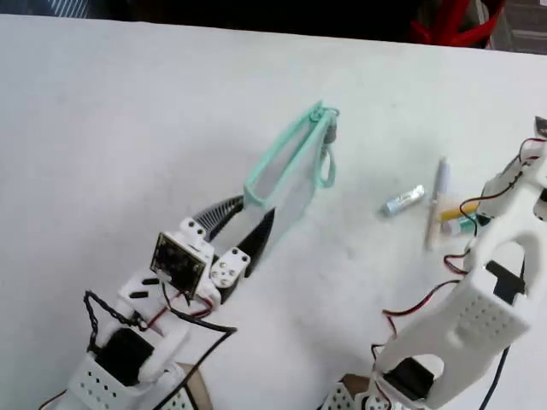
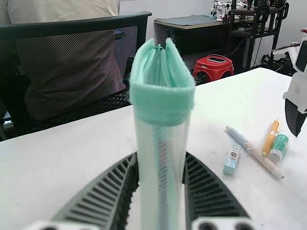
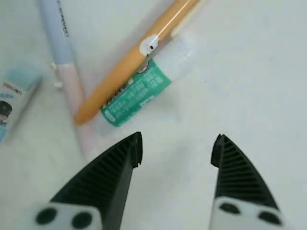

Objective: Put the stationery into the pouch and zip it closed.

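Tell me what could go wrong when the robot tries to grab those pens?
1. The orange pen rests against the green glue stick. The open right gripper close by might pinch both, or nudge one so it rolls away.
2. The left gripper holds the pouch standing on edge by one end. Its opening looks narrow, so a pen could miss, or the pouch might tip.

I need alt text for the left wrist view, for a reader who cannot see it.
The left jaws grip a clear, mint-edged pouch standing on edge on a white table. Farther off lie an eraser, a pale pen, an orange pen and a green glue stick. A mesh chair stands behind the table.
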